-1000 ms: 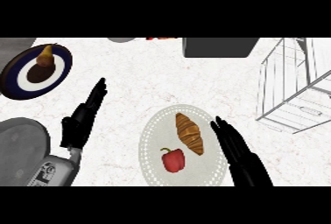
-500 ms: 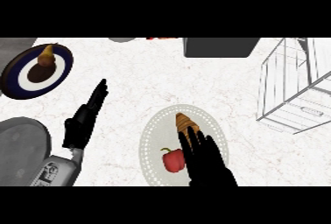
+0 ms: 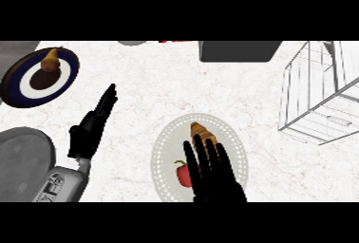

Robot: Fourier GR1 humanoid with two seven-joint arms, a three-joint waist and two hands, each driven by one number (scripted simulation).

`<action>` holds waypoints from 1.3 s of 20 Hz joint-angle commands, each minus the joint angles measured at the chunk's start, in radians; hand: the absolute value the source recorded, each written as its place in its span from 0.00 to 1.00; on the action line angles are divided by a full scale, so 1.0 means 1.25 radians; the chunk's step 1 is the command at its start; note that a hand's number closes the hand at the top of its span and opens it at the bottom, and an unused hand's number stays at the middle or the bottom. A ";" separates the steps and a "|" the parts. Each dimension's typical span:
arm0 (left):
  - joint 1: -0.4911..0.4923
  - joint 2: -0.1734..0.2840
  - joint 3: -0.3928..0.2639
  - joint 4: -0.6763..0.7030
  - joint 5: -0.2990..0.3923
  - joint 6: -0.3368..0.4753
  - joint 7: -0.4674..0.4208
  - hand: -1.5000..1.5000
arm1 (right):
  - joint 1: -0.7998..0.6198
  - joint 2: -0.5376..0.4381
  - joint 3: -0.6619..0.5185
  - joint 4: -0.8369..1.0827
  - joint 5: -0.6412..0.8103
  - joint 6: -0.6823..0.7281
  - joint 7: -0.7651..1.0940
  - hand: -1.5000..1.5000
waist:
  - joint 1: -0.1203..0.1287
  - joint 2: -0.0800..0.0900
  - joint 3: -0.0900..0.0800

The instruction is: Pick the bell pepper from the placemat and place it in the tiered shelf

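A red bell pepper [image 3: 183, 174] lies on a round white placemat [image 3: 235, 142] at the lower middle of the counter, next to a brown croissant [image 3: 200, 129]. My right hand [image 3: 212, 175] hovers over the mat with straight fingers, covering the pepper's right side and the croissant's lower end. It is open and holds nothing. My left hand [image 3: 89, 130] rests open at the left, fingers pointing up, away from the mat. The white wire tiered shelf [image 3: 319, 95] stands at the right edge.
A dark blue plate [image 3: 28, 88] with a brown cone-shaped item [image 3: 49, 60] sits at the upper left. A grey round object [image 3: 21, 163] fills the lower left corner. A dark grey box [image 3: 238, 50] stands at the back.
My right hand has swung left from beside the placemat to over it, now covering part of the pepper and croissant. The left hand has barely moved.
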 commanded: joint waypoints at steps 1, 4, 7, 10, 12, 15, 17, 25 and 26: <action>0.019 -0.010 0.006 -0.010 0.001 -0.018 0.002 0.50 | 0.010 0.101 0.034 0.067 0.041 0.012 0.092 0.00 | 0.002 0.000 0.000; 0.002 -0.022 0.007 0.001 -0.017 -0.008 0.009 0.50 | 0.025 0.101 0.074 0.043 0.058 0.000 0.118 0.00 | -0.002 0.000 0.000; -0.010 -0.032 0.021 0.026 -0.027 -0.006 0.000 0.50 | 0.017 0.086 0.013 0.049 0.025 0.017 0.070 0.00 | -0.003 0.002 0.000; 0.029 -0.007 0.018 -0.059 -0.025 -0.019 0.039 0.50 | 0.026 0.102 0.044 0.112 0.037 -0.062 0.082 0.00 | 0.004 0.000 0.001; 0.000 -0.014 0.040 -0.005 -0.034 -0.020 0.011 0.50 | -0.011 0.103 0.020 0.131 0.019 -0.056 0.092 0.00 | 0.002 0.002 0.000; 0.036 -0.019 0.025 -0.020 -0.043 -0.029 0.008 0.50 | -0.012 0.103 0.061 0.178 0.032 -0.099 0.123 0.00 | 0.005 0.001 0.000; 0.030 -0.028 0.032 -0.002 -0.045 -0.031 -0.012 0.50 | 0.061 0.103 0.079 0.167 0.088 -0.127 0.100 0.00 | -0.002 0.000 0.000; -0.006 -0.049 0.056 -0.012 -0.057 -0.042 0.030 0.50 | -0.076 0.105 0.040 0.204 -0.029 -0.055 0.168 0.00 | 0.004 0.001 0.000; 0.041 -0.052 0.043 -0.026 -0.069 -0.049 0.006 0.50 | -0.004 0.105 0.042 0.183 0.023 -0.066 0.113 0.00 | 0.001 0.001 0.000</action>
